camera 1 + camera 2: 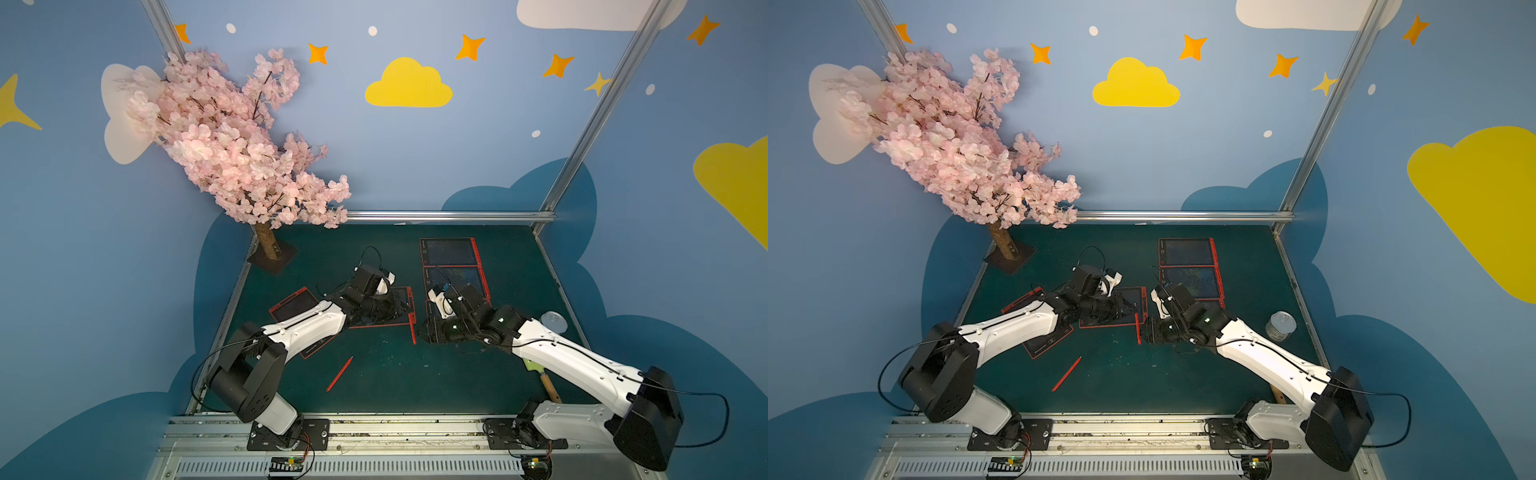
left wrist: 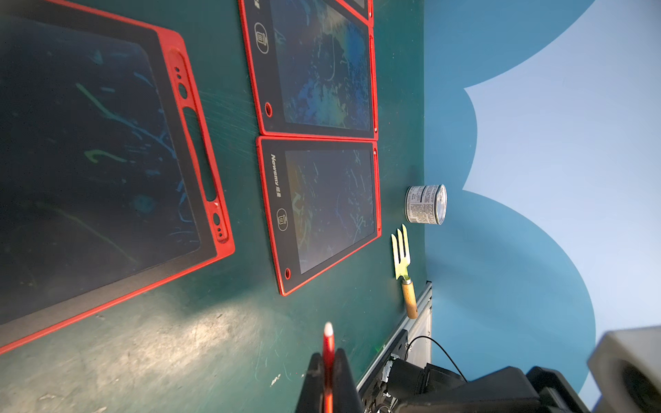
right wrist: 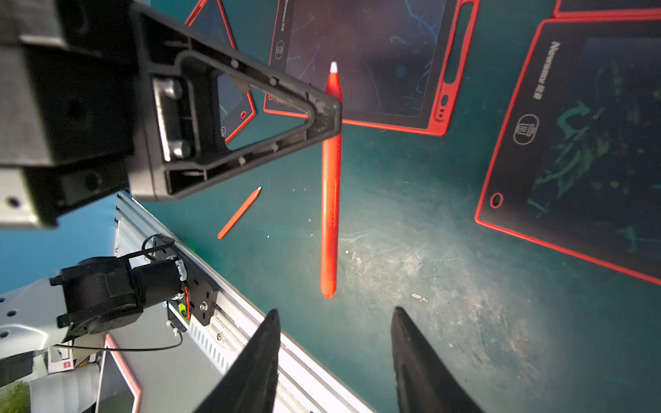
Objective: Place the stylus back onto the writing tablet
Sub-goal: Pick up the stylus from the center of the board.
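Green mat (image 1: 457, 374): left jaws pinch stylus (image 3: 329, 214); right jaws apart, empty; fork (image 1: 550, 388) half-hidden.

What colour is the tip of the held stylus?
White; the stylus tip shows best in the right wrist view.

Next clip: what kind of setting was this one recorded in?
Probably a staged robot recording cell dressed as a playroom: a blue wall with a painted yellow cloud, an artificial blossom tree, and a left arm and right arm bolted to a metal rail at a green table.
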Available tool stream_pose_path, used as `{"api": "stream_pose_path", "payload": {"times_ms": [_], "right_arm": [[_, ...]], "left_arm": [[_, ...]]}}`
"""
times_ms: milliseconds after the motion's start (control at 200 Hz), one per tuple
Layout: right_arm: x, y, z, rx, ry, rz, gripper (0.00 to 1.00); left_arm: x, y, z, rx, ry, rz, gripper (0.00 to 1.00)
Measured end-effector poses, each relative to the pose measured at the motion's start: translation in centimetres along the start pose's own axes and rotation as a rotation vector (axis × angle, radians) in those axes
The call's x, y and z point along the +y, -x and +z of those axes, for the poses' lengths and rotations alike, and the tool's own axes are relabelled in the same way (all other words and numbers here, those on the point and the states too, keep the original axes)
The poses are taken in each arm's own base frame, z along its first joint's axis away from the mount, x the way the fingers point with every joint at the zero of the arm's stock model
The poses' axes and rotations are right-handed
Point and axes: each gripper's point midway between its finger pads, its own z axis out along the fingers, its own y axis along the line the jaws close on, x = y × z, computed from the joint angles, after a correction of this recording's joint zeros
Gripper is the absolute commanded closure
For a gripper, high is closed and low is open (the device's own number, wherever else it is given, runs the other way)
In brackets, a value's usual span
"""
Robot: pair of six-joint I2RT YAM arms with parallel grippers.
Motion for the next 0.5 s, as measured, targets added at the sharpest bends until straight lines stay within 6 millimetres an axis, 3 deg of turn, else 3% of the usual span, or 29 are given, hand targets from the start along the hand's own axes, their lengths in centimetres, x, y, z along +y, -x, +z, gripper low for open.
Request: {"api": "stream_pose_path", "payload": {"times_ms": [501], "right_arm": [[0.1, 0.8, 1.9, 0.115, 0.027, 0.076, 0.72]], "left_arm": [[-2.2, -0.2, -0.3, -0.011, -0.089, 0.057, 0.97]]}}
